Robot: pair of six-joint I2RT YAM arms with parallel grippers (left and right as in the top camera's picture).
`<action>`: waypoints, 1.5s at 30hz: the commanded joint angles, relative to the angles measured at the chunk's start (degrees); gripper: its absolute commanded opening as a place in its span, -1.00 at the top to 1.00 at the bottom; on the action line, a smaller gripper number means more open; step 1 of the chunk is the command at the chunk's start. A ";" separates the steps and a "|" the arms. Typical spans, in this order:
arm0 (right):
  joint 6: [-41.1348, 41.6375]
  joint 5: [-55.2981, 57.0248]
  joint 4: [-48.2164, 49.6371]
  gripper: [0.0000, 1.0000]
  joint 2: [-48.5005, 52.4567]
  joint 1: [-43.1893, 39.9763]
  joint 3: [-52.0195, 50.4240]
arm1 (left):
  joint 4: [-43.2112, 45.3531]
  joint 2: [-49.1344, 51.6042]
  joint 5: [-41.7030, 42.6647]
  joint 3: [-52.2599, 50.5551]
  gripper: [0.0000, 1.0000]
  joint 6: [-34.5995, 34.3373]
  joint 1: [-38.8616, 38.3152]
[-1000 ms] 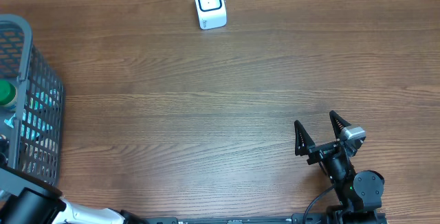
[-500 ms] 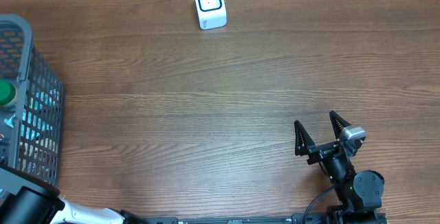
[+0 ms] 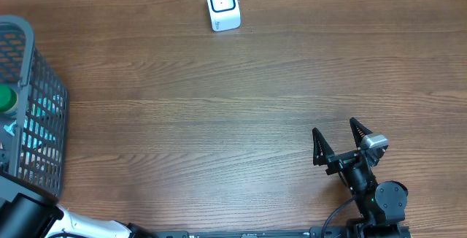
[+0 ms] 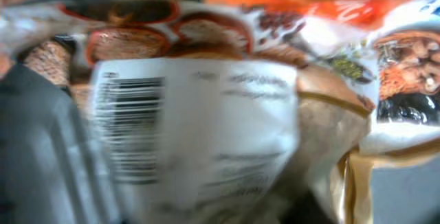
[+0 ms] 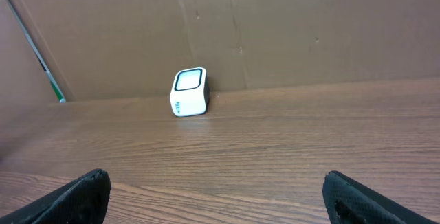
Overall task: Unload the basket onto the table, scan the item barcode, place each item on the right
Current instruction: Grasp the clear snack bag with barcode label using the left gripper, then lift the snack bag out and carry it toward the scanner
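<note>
Has the left gripper at the basket (image 3: 31, 33), snack packet (image 4: 227, 80) right against its fingers with the barcode (image 4: 130, 128) turned toward them, likely for a pick; cannot tell through the blur whether closed on it. Holds the right gripper (image 3: 334, 125) spread wide and empty, scanner (image 3: 222, 4) well ahead of its fingers, probably waiting its turn.

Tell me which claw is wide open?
The right claw, its two black fingers spread over the wood. The left arm is by the basket, its camera close against a packet.
</note>
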 commanded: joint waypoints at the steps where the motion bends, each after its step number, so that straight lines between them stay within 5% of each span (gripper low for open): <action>1: -0.22 -0.02 0.31 -1.00 -0.57 -0.33 -0.61 | -1.27 4.48 -1.18 -2.38 0.86 0.66 0.26; 13: -0.22 0.00 0.31 -1.00 -0.57 -0.33 -0.61 | -5.68 1.46 1.53 -1.01 0.92 0.42 0.15; 23: -0.22 -0.02 0.31 -1.00 -0.57 -0.33 -0.61 | -9.40 -14.34 12.33 4.81 0.91 0.42 0.15; 27: -0.22 -0.02 0.31 -1.00 -0.57 -0.33 -0.61 | -8.33 -21.55 20.13 7.80 0.92 -3.39 0.15; 33: -0.22 -0.02 0.31 -1.00 -0.57 -0.33 -0.61 | 0.79 -29.38 42.97 10.58 0.92 -17.68 -0.61; 38: -0.22 -0.02 0.31 -1.00 -0.57 -0.33 -0.61 | 7.89 -34.73 48.41 11.23 0.92 -25.31 -5.64; 45: -0.22 -0.02 0.31 -1.00 -0.57 -0.33 -0.61 | 11.63 -41.81 45.24 11.23 0.91 -20.96 -21.86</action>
